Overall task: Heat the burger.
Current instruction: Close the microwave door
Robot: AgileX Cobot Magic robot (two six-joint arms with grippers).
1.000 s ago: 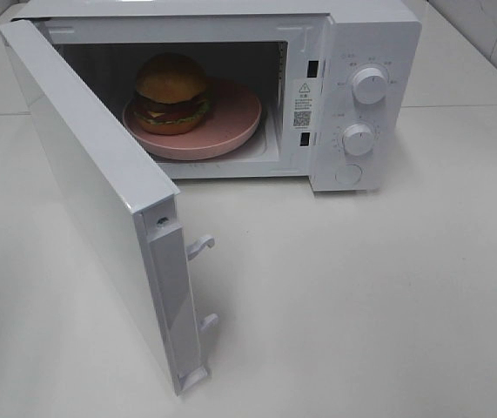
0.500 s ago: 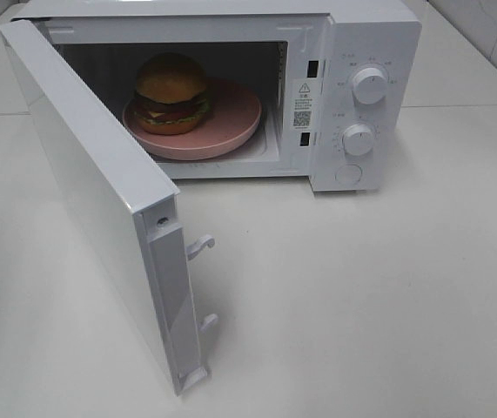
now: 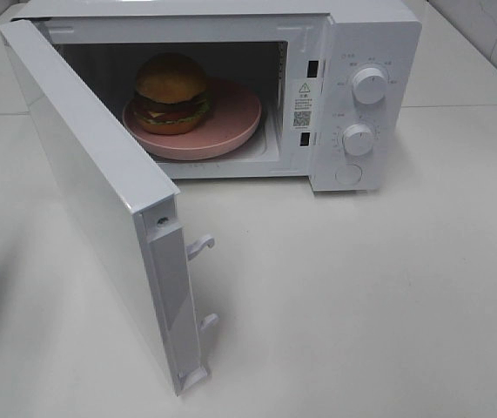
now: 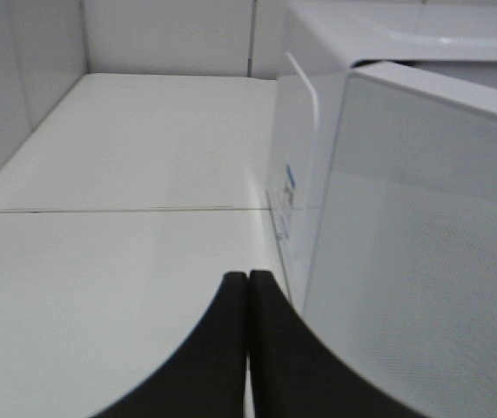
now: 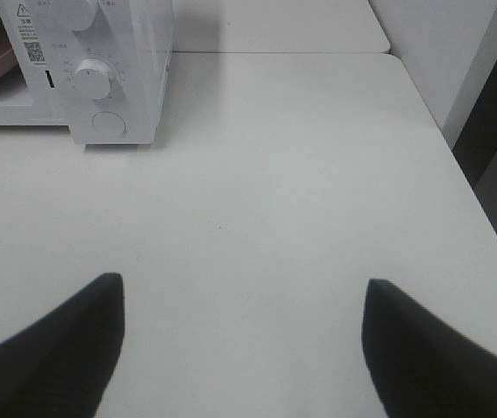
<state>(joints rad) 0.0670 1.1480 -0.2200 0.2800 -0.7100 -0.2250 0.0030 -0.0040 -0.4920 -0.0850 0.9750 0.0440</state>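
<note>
The microwave point(image 3: 372, 39) stands on a white table point(image 3: 361, 305) with its door point(image 3: 83, 174) swung wide open on the hinge at the left of the exterior view. The burger point(image 3: 171, 91) sits inside the cooking chamber, on a round pink plate point(image 3: 235, 122), toward the left part of that plate and upright, bun dome on top. The plate rests on the chamber floor. Two latch hooks point(image 3: 200, 247) project from the free edge of the door. The control panel, to the right of the chamber, carries an upper knob point(image 3: 369, 85), a lower knob point(image 3: 358, 139) and a round button point(image 3: 347, 174) below them. Neither arm appears in the exterior view. The left gripper point(image 4: 247, 287) has its jaws closed, the two dark fingers pressed together with nothing between them; it sits above the table, close to the outer face of the open door and the microwave's side wall. The right gripper point(image 5: 241, 280) has its jaws spread wide and holds nothing; bare table shows between its fingers. It is positioned well apart from the microwave, on the control-panel side, with the lower knob and round button visible ahead of it.
</note>
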